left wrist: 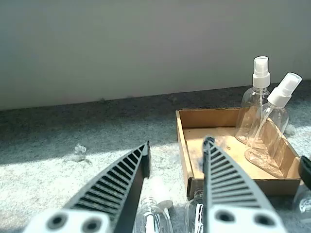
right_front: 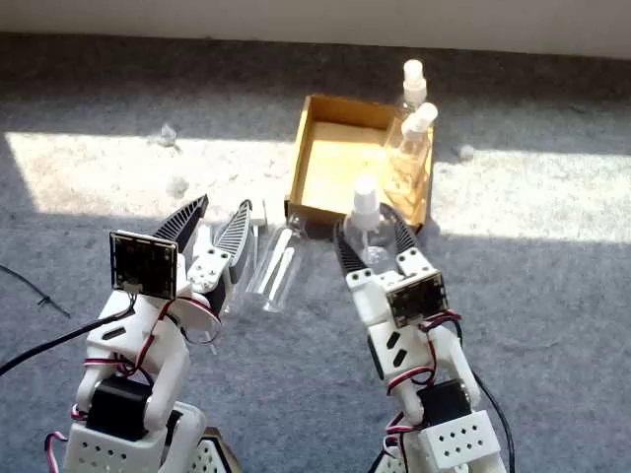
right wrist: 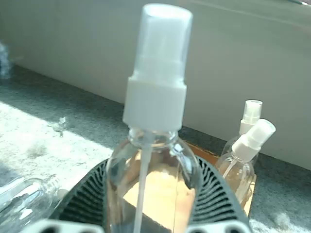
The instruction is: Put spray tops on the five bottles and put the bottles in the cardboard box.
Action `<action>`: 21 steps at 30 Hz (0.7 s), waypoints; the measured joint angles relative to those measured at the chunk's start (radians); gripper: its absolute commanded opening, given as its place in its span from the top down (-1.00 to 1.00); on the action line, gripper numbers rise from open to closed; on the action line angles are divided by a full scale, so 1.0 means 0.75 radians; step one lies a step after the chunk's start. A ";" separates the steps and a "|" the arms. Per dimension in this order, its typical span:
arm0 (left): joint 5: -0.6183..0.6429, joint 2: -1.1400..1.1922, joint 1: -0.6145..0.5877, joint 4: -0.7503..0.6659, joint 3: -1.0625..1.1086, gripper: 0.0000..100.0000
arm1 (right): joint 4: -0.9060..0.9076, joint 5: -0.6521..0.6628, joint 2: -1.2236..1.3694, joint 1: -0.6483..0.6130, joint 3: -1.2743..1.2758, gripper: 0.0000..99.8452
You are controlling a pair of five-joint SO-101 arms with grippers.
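Right hand [right_front: 372, 236] gripping upright capped bottle [right_front: 366, 197] beside cardboard box [right_front: 335, 163], left hand [right_front: 225, 205] open above lying bottles [right_front: 279, 264]

White printed links [right_front: 380, 305], black servos [right_front: 118, 406] — black ribbed end effector fingers [left wrist: 116, 189]; red-black-white cables [right_front: 153, 340].

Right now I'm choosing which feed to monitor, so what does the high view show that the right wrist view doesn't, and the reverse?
High view: the open left gripper, and the cardboard box in full outline. Right wrist view: the dip tube inside the held bottle. Both: that bottle, spray top on, between the right gripper's fingers; two capped bottles at the box's corner; a topless bottle lying on the carpet.
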 measured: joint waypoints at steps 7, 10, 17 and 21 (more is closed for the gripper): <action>0.000 0.000 0.000 -0.002 0.002 0.65 | -0.012 -0.125 0.352 0.141 -0.327 0.99; 0.000 0.000 0.000 -0.002 0.016 0.65 | -0.137 -0.186 0.616 0.215 -0.462 0.99; 0.000 -0.012 -0.082 0.039 0.123 0.65 | -0.286 -0.221 1.144 0.301 -0.632 0.99; 0.000 -0.012 -0.086 0.014 0.168 0.65 | -0.456 -0.221 1.324 0.303 -0.667 0.99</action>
